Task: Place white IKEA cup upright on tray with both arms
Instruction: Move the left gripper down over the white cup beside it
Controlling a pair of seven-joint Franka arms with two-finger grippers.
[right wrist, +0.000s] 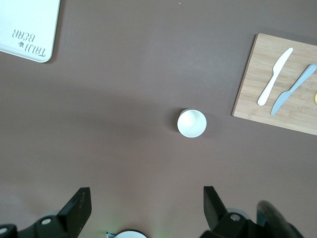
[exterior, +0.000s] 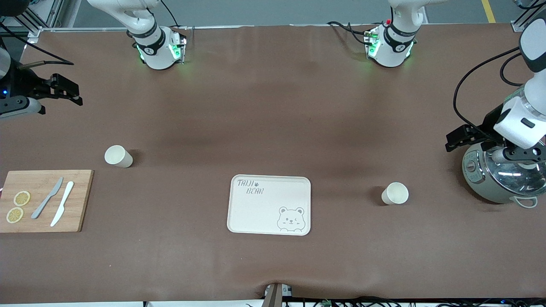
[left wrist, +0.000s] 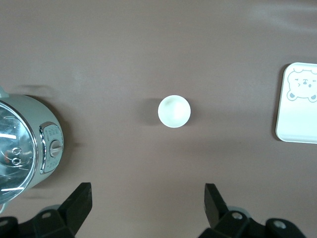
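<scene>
On the brown counter point(exterior: 273, 106), near its middle and toward the front camera: tray point(exterior: 269, 204), cream-white, flat, grey "TAIJI BEAR" lettering and bear face, nothing on it. Also seen at the frame edge in both wrist views point(left wrist: 297, 101) point(right wrist: 27, 27).

Two white cups present, both upright on the counter, mouths up, both off the tray. First cup point(exterior: 395, 193) beside the tray toward the left arm's end, well apart from it, between tray and rice cooker; round open mouth seen from above in the left wrist view point(left wrist: 174, 111). Second cup point(exterior: 118, 156) toward the right arm's end, farther from the front camera than the tray, near the cutting board; seen from above in the right wrist view point(right wrist: 191, 123).

Left claw point(exterior: 463, 138): up in the air at the left arm's end of the counter, beside the rice cooker point(exterior: 499, 175); fingers point(left wrist: 79, 201) spread wide apart, holding nothing, first cup in line between them farther off on the counter.

Right claw point(exterior: 64, 89): up in the air over the counter at the right arm's end; fingers point(right wrist: 79, 206) wide apart, holding nothing, second cup visible between them farther off.

Wooden cutting board point(exterior: 42, 200) at the right arm's end, near the front camera. On it: grey knife point(exterior: 47, 198), white knife point(exterior: 62, 203) just beside it, two lemon slices point(exterior: 18, 207).
</scene>
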